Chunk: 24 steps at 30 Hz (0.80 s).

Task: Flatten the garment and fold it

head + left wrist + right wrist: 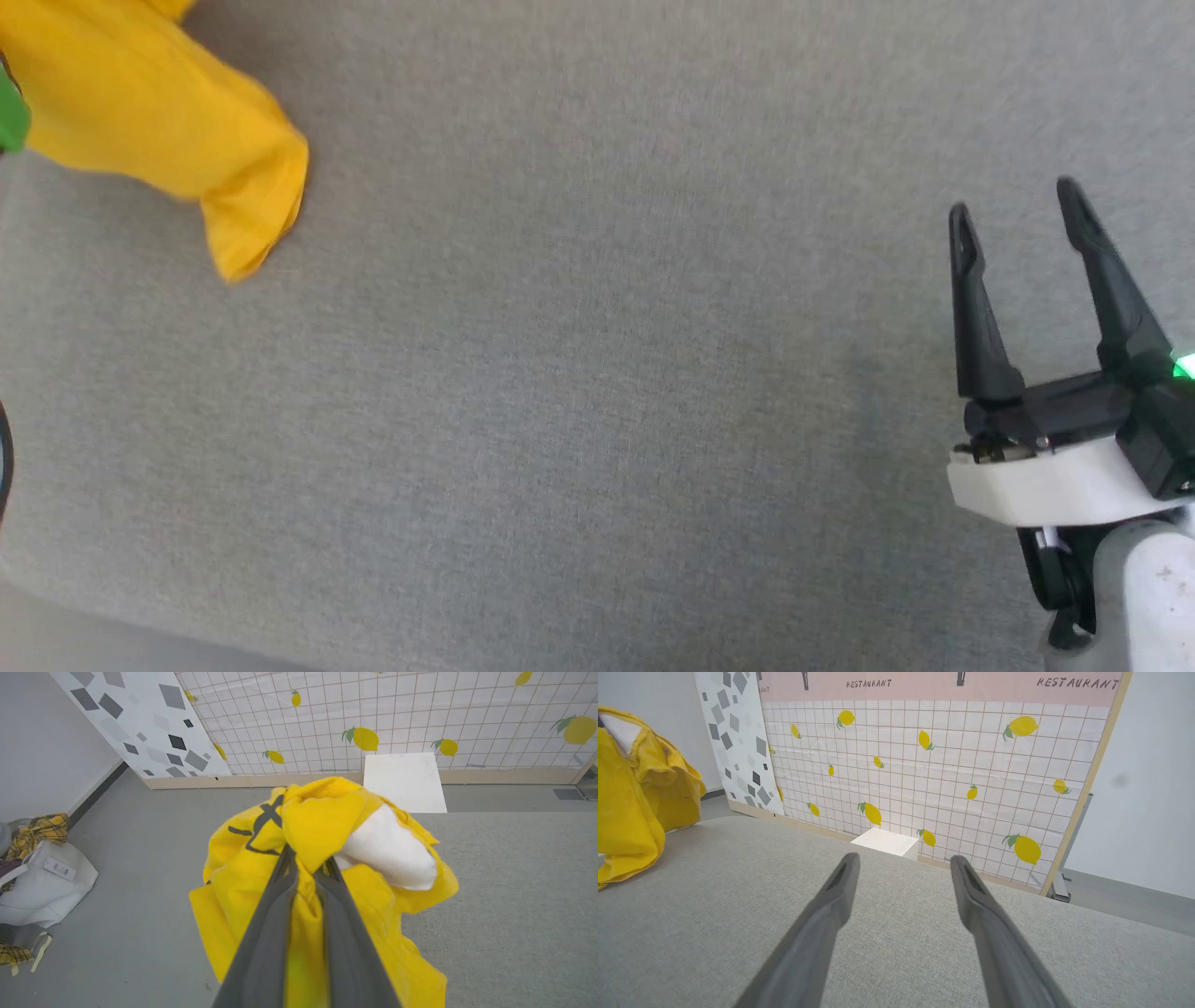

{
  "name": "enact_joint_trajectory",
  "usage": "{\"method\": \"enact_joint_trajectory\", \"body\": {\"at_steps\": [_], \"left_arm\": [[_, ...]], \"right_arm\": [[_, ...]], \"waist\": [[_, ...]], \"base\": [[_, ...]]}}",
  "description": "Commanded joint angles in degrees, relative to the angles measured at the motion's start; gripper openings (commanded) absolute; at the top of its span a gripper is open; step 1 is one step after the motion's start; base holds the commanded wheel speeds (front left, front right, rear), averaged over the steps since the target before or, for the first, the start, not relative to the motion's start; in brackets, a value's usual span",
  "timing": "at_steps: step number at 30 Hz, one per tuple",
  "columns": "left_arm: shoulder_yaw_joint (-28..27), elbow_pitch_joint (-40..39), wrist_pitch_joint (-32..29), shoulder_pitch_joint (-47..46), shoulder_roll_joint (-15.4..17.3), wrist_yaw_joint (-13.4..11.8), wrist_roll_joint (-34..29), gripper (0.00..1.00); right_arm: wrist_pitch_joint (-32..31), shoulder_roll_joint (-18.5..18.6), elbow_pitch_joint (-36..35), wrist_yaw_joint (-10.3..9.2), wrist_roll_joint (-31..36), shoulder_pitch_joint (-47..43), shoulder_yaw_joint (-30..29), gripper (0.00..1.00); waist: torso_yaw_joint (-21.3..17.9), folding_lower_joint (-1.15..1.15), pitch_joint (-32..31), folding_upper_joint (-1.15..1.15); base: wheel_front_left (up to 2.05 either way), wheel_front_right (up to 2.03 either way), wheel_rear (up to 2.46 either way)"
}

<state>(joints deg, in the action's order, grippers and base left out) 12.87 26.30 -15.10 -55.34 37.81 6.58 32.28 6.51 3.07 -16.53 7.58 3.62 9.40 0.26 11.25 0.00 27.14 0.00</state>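
The garment (322, 826) is a bright yellow T-shirt with a white patch and black print marks, bunched up. My left gripper (306, 861) is shut on a pinch of its fabric, and the rest hangs around the two dark fingers. In the head view the garment (159, 121) shows as a yellow bundle at the upper left over the grey surface. From the right wrist the garment (635, 793) hangs at the far left. My right gripper (1016, 210) stands open at the right with nothing between its fingers, well above the grey cloth.
A grey fabric-covered table (597, 392) spreads before me. A white box (887, 843) stands on the floor beyond its far edge, against a lemon-patterned tile panel (924, 765). A white bag and plaid cloth (42, 882) lie on the floor at the left.
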Motion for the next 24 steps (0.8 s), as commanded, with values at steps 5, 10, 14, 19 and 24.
{"method": "enact_joint_trajectory", "body": {"at_steps": [5,10,14,19,24], "left_arm": [[2.07,-3.39,-0.17,-4.45,0.20,0.52,-1.10,0.00],[4.09,-7.18,-2.11,-7.86,-1.49,0.63,-0.69,0.00],[5.58,-10.17,-4.23,-9.55,-4.45,0.23,0.33,0.00],[8.19,-14.55,-8.68,-10.14,-9.65,-1.02,2.67,0.00],[11.64,-19.77,-11.33,-9.40,-15.14,-2.77,3.77,0.00]], "right_arm": [[1.61,-0.16,1.63,-0.09,-2.32,-2.66,-1.37,1.00],[2.59,-0.18,2.54,-0.09,-4.46,-4.59,-3.28,1.00],[3.13,-0.18,2.61,-0.09,-5.54,-5.90,-5.67,1.00],[3.09,-0.19,1.87,-0.09,-6.31,-7.21,-8.83,1.00],[3.01,-0.19,0.77,-0.09,-6.98,-8.09,-10.95,1.00]], "waist": [[-1.31,0.00,-10.71,0.00],[-2.63,0.00,-15.11,0.00],[-4.27,0.00,-18.06,0.00],[-6.69,0.00,-19.83,0.00],[-9.51,0.00,-19.84,0.00]], "base": [[0.00,0.00,0.00],[0.00,0.00,0.00],[0.00,0.00,0.00],[0.00,0.00,0.00],[0.00,0.00,0.00]]}}
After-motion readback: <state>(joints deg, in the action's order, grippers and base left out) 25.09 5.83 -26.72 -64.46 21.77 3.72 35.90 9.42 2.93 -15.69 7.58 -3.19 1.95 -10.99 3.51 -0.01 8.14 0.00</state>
